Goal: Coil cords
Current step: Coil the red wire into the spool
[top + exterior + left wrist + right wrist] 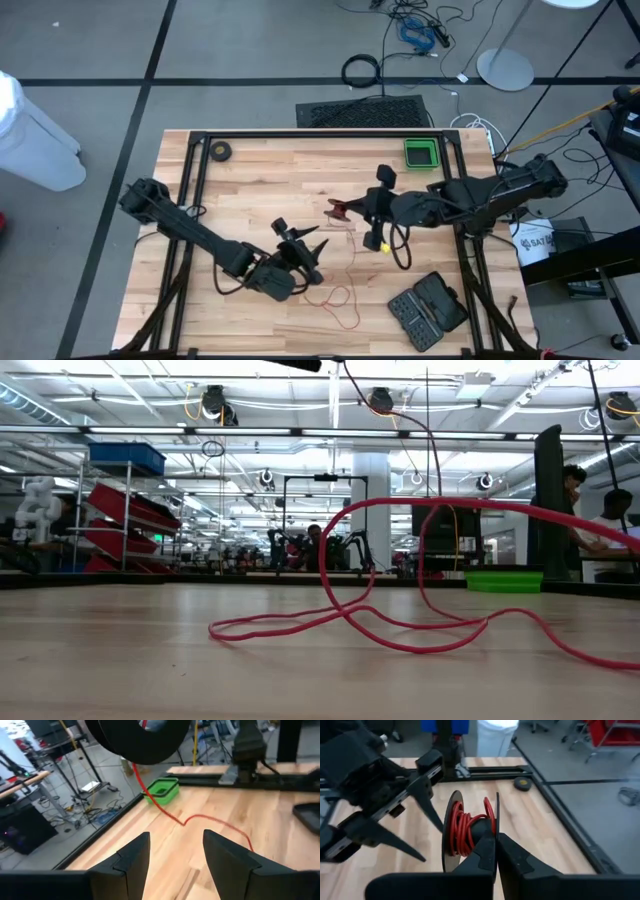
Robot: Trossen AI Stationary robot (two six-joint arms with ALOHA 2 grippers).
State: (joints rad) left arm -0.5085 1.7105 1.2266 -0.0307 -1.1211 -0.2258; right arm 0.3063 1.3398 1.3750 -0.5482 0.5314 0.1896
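The winding step is in hand: the right claw point(496, 851) is pinched fully shut on the rim of one flange of the black reel point(470, 832), holding it clear of the table point(250, 180), with several turns of the red cord point(462, 831) already wrapped around the core just ahead of its fingertips. The left claw point(176, 857) stands wide and holds nothing; in its own wrist view the reel hangs just beyond and above its fingers, and the cord drops from the reel down to the table past them. In the right wrist view the left claw's two spread fingers sit just beside the reel's nearer flange, not touching it as far as can be told. Most of the cord is still unwound: from above it trails off the reel and lies in loose loops on the table near the left claw, on the side toward the right claw, and the low view shows those loops sprawled and partly arched off the wood. By my judgement the task is at an early-to-middle stage. The next move calls for the left claw to take the slack strand close to the reel and lay another turn between the flanges, while the right claw keeps the reel steady; the cord is thin and springy, so it could slip off the fingers or jump the flange
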